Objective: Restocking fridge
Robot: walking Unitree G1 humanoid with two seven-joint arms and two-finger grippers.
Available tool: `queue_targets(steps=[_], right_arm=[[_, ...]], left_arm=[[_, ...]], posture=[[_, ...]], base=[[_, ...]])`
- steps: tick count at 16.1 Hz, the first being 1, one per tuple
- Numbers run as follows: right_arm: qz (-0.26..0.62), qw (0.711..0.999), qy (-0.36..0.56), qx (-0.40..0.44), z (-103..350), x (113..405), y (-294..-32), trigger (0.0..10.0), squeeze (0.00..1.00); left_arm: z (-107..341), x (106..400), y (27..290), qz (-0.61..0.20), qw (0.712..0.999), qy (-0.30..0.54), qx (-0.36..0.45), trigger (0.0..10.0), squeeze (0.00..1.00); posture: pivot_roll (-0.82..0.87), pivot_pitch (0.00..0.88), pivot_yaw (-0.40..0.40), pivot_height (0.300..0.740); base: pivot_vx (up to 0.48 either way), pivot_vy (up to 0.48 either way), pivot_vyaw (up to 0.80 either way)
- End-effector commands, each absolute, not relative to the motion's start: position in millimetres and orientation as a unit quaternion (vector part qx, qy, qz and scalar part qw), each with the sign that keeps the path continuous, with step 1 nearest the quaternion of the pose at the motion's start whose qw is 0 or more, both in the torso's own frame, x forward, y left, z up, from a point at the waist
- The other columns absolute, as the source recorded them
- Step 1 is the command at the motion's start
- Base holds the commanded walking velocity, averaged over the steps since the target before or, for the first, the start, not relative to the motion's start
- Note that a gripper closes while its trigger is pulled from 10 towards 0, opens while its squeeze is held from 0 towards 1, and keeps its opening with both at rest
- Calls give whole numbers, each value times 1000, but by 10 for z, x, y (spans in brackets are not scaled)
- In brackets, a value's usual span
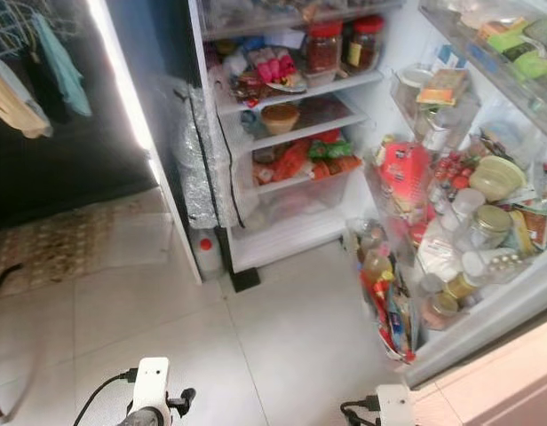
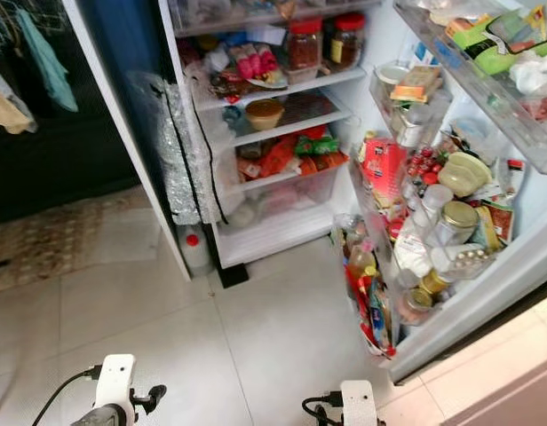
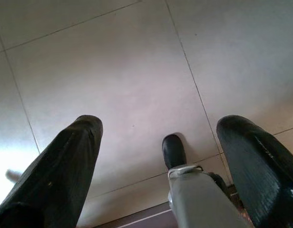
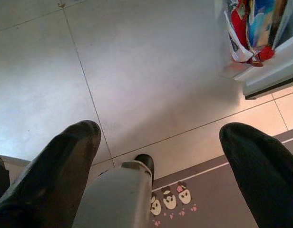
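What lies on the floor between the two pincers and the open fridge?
Bare pale floor tiles, seen in both eye views; both pincers, left pincer and right pincer, hang open above tile.

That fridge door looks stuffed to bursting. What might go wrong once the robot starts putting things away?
1. The open door shelves are crammed with jars and bottles; the glass jar sits among loose items, so a nudge may topple several.
2. Colourful packets already spill over the lowest door shelf and could drop onto the tiled floor.
3. Both arms hang low with open, empty jaws: left gripper, right gripper. Nothing is held yet to restock.
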State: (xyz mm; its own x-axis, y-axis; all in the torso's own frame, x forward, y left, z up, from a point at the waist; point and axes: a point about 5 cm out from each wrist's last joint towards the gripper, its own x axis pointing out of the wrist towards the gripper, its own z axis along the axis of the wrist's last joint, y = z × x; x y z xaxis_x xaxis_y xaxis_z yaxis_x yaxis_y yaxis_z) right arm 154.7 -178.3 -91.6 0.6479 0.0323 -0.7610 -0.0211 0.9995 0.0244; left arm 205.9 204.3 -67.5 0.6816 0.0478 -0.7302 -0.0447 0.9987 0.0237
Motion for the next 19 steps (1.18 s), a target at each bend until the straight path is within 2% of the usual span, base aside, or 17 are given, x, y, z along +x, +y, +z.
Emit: queue_targets(steps=[1, 11, 19], right_arm=[[10, 904, 426, 9, -939, 1491, -1786, 10000, 0], [10, 904, 427, 12, -941, 1489, -1776, 10000, 0], [10, 903, 429, 10, -943, 1488, -1779, 10000, 0]], left_arm=[[-688, 2035, 2057, 24, 915, 403, 4, 10000, 0], [-649, 2105, 2044, 18, 918, 395, 14, 10000, 0], [-644, 2113, 2045, 17, 919, 394, 16, 10000, 0]], posture=[[-187, 52, 6, 740], [-186, 64, 9, 740], [-186, 67, 8, 740]], base=[[0, 0, 0], [0, 0, 0], [0, -300, 0]])
